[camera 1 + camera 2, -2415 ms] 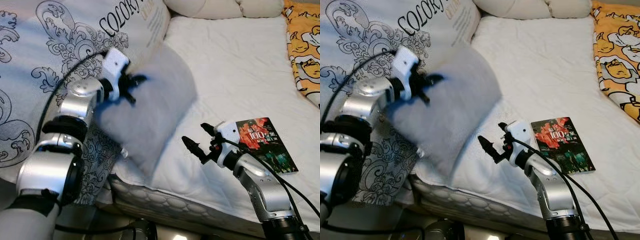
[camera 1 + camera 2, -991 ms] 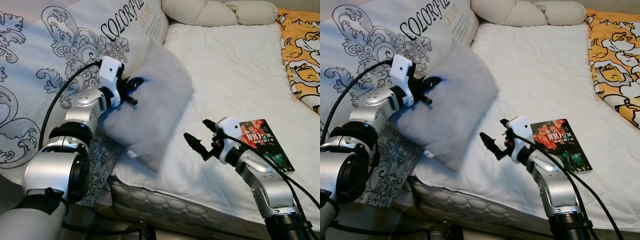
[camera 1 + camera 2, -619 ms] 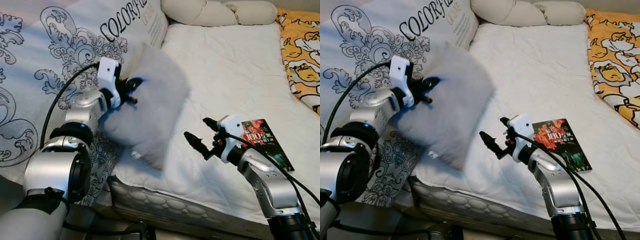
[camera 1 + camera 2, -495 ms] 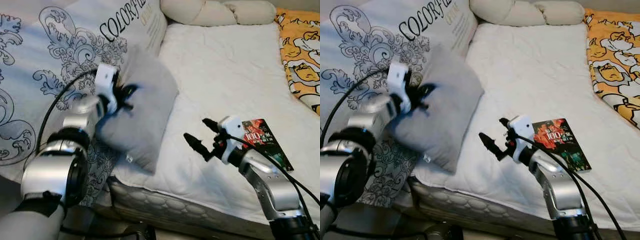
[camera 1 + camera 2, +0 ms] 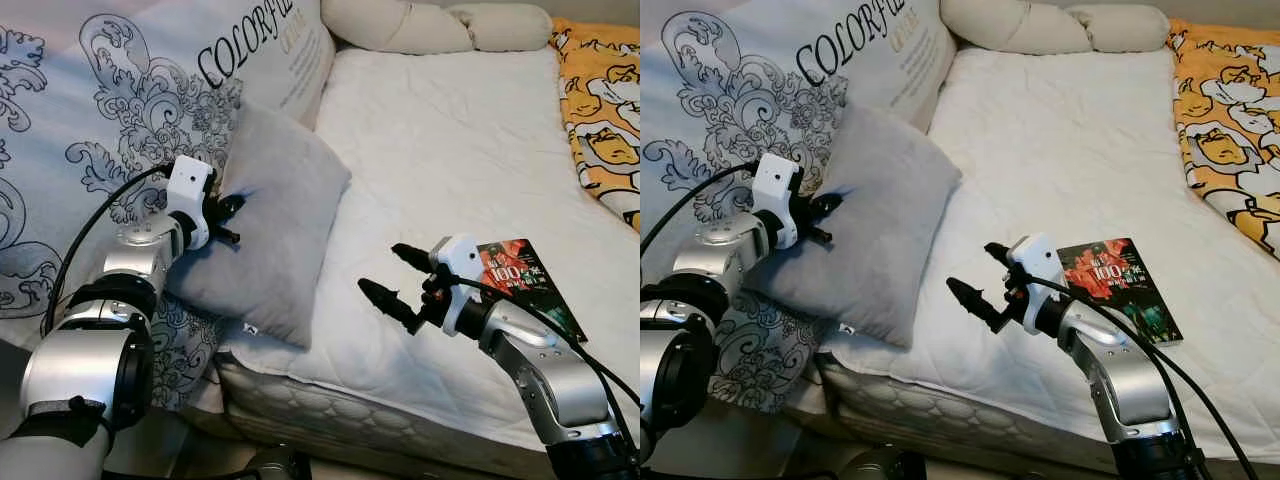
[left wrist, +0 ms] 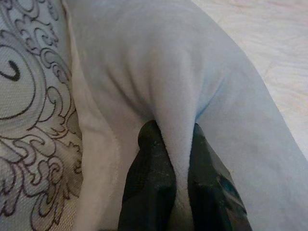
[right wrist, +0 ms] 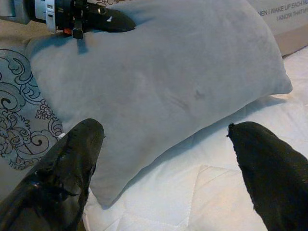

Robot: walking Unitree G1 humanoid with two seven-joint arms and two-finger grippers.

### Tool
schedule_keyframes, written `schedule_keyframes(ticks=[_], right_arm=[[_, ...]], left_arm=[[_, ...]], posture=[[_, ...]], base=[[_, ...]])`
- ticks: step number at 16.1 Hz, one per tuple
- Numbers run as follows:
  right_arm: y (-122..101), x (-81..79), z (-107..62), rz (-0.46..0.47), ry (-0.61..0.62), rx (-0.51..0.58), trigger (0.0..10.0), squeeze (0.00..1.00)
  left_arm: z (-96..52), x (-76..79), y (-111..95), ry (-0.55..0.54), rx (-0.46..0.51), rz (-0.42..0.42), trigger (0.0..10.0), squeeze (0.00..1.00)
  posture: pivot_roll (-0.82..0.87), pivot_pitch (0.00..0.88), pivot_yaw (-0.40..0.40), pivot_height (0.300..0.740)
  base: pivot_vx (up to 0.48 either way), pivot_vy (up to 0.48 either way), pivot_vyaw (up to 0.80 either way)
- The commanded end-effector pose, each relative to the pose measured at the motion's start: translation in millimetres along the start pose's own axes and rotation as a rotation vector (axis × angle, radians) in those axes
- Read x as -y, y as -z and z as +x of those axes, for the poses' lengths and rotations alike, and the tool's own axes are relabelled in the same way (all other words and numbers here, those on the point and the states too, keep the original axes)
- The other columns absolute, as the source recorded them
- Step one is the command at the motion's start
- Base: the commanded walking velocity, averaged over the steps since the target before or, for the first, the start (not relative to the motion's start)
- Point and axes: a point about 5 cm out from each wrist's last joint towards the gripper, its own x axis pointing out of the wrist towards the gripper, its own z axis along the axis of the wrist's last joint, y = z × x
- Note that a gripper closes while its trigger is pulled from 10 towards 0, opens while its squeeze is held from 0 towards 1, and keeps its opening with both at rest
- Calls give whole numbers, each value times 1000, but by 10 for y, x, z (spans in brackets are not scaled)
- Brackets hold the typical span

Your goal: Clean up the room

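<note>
- Since 2.4 s ago the grey pillow (image 5: 270, 220) has come down from mid-air; now resting on the bed (image 5: 470, 140) at its left edge, leaning on the big patterned cushion (image 5: 100, 130).
- Likely parked there as its tidy spot, not yet released.
- Left end effector (image 5: 228, 218) pinches a fold of the pillow; arm low, reaching forward.
- Right end effector (image 5: 393, 278) spread wide, hovering over the mattress, aimed at the pillow.
- Book (image 5: 525, 290) just behind it, untouched.
</note>
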Motion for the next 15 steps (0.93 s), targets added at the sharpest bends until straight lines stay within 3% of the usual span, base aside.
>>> schedule_keyframes(ticks=[1, 2, 5, 9, 10, 12, 13, 15], right_arm=[[-77, -16, 7, -16, -18, 18, 10000, 0], [-88, -13, 10, -19, -24, 17, 10000, 0], [-89, -27, -3, -20, -28, 14, 10000, 0], [-141, 8, -101, -25, 8, 31, 10000, 0], [-174, 31, -136, -19, 26, 47, 10000, 0], [-241, 86, -203, 16, 82, 94, 10000, 0], [-251, 93, -215, 25, 93, 102, 10000, 0], [-235, 183, -261, 62, 229, 110, 10000, 0]], left_arm=[[-31, -23, 52, 8, -31, 33, 10000, 0], [-19, -32, -67, -11, 30, 88, 10000, 1000], [15, -1, -245, 5, 96, 144, 10000, 1000], [-8, -51, -611, -56, 271, 188, 10000, 1000], [-28, -67, -735, -51, 329, 165, 10000, 0], [-73, -96, -929, -56, 411, 154, 10000, 0], [-80, -95, -952, -54, 422, 155, 10000, 0], [-75, 18, -862, 17, 420, 159, 10000, 0]], posture=[[-29, 4, 101, 740], [-31, 2, 101, 740], [-39, 0, 106, 740], [-61, 0, 109, 740], [-61, 0, 107, 740], [-61, 0, 99, 740], [-61, 0, 99, 740], [-68, 0, 102, 740]], base=[[0, 0, 0], [0, 0, 0], [0, 0, 0], [0, 0, 0], [0, 0, 0], [0, 0, 0], [0, 0, 0], [0, 0, 0]])
